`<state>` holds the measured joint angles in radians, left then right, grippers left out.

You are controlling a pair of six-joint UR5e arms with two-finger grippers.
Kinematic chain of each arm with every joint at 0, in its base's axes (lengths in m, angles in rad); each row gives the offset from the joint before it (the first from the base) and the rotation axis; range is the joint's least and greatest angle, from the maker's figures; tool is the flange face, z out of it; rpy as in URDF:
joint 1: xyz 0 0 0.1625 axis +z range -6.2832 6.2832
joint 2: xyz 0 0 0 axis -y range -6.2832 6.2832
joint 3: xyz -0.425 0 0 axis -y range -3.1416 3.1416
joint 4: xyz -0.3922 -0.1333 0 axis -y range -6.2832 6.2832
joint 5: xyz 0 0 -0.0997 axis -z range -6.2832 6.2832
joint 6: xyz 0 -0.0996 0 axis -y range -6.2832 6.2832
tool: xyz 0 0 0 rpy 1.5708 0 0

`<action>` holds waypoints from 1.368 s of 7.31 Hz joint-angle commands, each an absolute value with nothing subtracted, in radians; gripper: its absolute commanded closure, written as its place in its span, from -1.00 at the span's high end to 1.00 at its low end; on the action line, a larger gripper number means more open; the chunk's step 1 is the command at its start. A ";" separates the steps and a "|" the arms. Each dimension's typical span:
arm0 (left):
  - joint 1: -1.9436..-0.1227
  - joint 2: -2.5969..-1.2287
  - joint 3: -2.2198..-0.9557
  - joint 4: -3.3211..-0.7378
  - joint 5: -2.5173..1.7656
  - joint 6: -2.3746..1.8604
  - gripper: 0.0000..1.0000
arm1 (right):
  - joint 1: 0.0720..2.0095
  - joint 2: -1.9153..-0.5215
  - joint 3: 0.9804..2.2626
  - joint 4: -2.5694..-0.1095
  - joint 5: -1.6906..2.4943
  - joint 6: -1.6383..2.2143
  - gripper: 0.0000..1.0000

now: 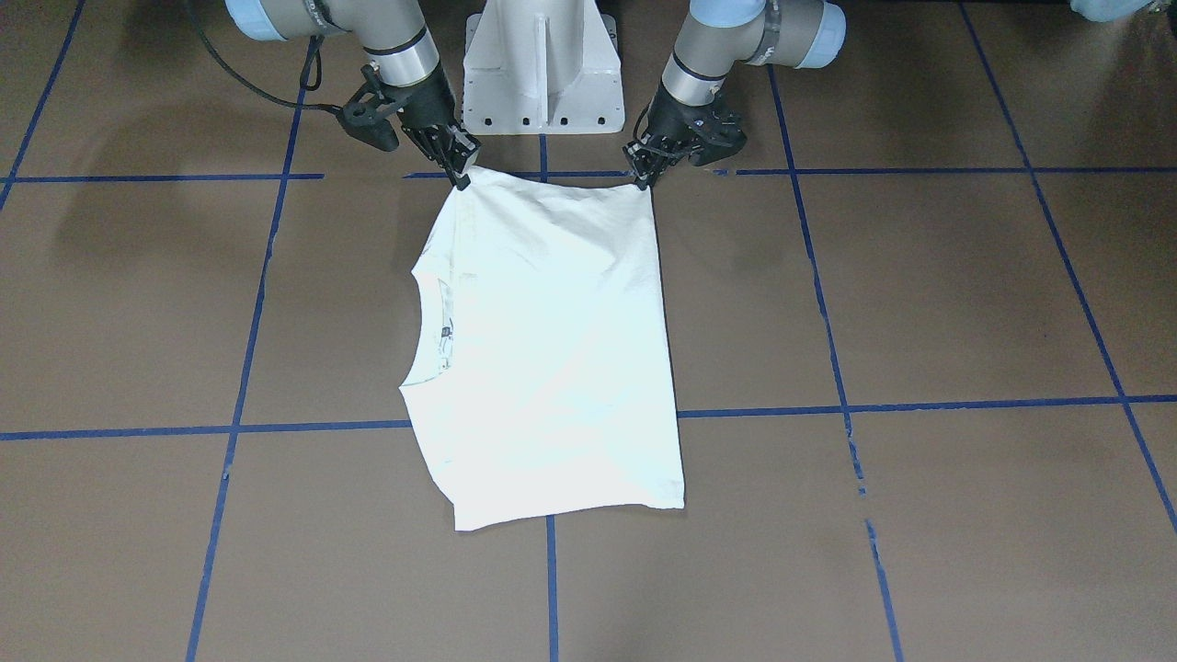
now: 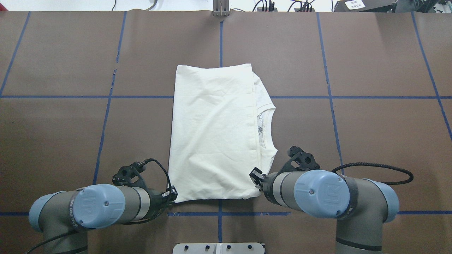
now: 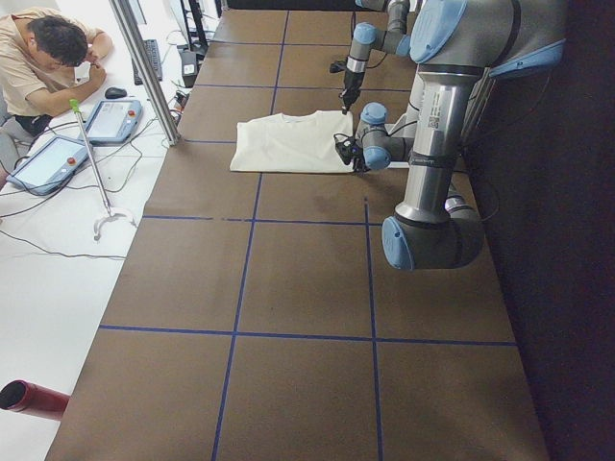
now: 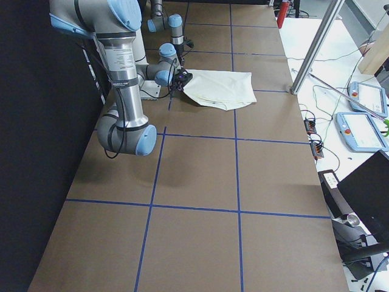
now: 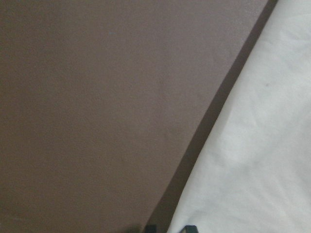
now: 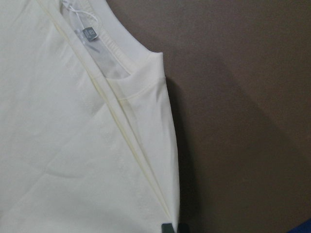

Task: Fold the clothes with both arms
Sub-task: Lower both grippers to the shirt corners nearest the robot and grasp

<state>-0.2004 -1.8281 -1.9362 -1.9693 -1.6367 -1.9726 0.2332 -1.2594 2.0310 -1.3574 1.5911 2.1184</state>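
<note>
Shirt (image 2: 212, 134) lies folded, plain side up, on the near middle of the table (image 2: 353, 141), and you can see the left gripper (image 2: 172, 196) and right gripper (image 2: 255, 176) each pinched closed on a near corner, likely so that edge can be carried far for another fold.

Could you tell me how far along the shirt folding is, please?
Done: the shirt lies as a flat rectangle, no sleeves sticking out, plain side up. In hand: the left gripper and right gripper pinch its near corners. Left: probably a final fold, then release.
</note>
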 commanded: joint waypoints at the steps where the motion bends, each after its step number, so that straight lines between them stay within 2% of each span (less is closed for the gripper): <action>1: -0.206 -1.827 -1.957 -1.968 -1.612 -1.974 -1.00 | 0.233 -1.259 2.031 -1.358 1.592 2.118 -1.00; 4: -0.196 -1.801 -2.078 -1.893 -1.609 -2.068 -1.00 | 0.203 -1.285 2.075 -1.356 1.594 2.123 -1.00; 6: -0.154 -1.813 -2.295 -1.687 -1.621 -2.013 -1.00 | 0.173 -1.383 2.228 -1.359 1.597 2.123 -1.00; 7: -0.166 -1.853 -2.327 -1.592 -1.621 -2.002 -1.00 | 0.208 -1.406 2.277 -1.359 1.598 2.122 -1.00; 9: -0.301 -1.946 -2.248 -1.572 -1.614 -1.710 -1.00 | 0.331 -1.341 2.211 -1.373 1.626 2.099 -1.00; 10: -0.326 -1.982 -2.196 -1.580 -1.614 -1.671 -1.00 | 0.421 -1.228 2.122 -1.418 1.693 2.030 -1.00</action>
